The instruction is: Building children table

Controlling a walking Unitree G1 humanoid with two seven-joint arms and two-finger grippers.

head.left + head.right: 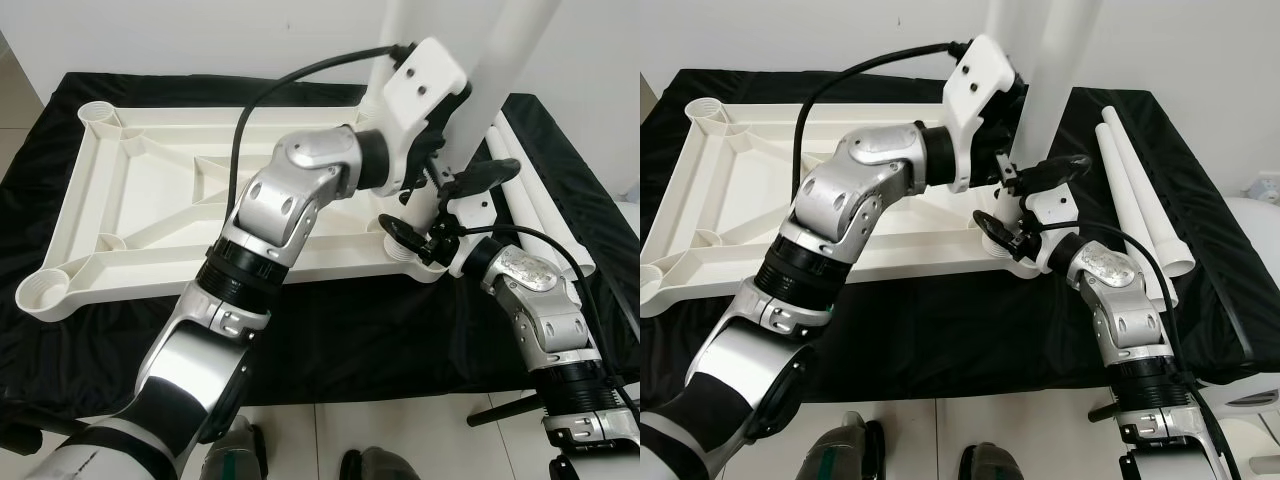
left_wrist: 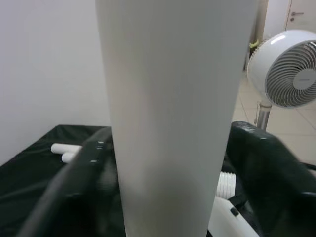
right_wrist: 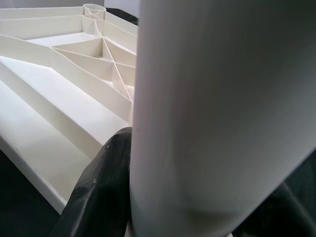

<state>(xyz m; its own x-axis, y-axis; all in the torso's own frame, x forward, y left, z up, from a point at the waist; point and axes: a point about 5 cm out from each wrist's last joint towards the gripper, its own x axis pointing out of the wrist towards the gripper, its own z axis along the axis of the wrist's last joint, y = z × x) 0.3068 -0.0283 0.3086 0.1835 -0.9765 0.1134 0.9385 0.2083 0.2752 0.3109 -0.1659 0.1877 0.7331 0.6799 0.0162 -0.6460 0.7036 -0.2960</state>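
Left eye view: the white tabletop (image 1: 150, 190) lies upside down on a black cloth (image 1: 330, 340), ribs up, with a round socket at each corner. A white leg (image 1: 495, 90) stands upright in the near corner socket (image 1: 415, 262) on the robot's right side of the tabletop. The step in hand looks like seating this leg; doing it well means keeping the tube plumb over the socket and pressing straight down, both arms moving together so it does not cock sideways. The left gripper (image 1: 437, 150) reaches across the tabletop and holds the leg above the socket. The right gripper (image 1: 440, 215) sits just above the socket, one black finger on each side of the tube.

Right eye view: the same leg (image 1: 1060, 70) rises from the same tabletop corner. Two spare legs (image 1: 1140, 190) lie on the cloth beyond the tabletop's right edge, well apart from both grippers.

Left wrist view: the leg (image 2: 173, 113) stands between the two black fingers (image 2: 269, 163), which close on it from either side; a white fan (image 2: 286, 69) stands on the floor far behind.

Right wrist view: the leg's base (image 3: 217, 123) sits clasped between dark fingers (image 3: 101, 190), with the tabletop's ribs (image 3: 94, 54) stretching away beside it
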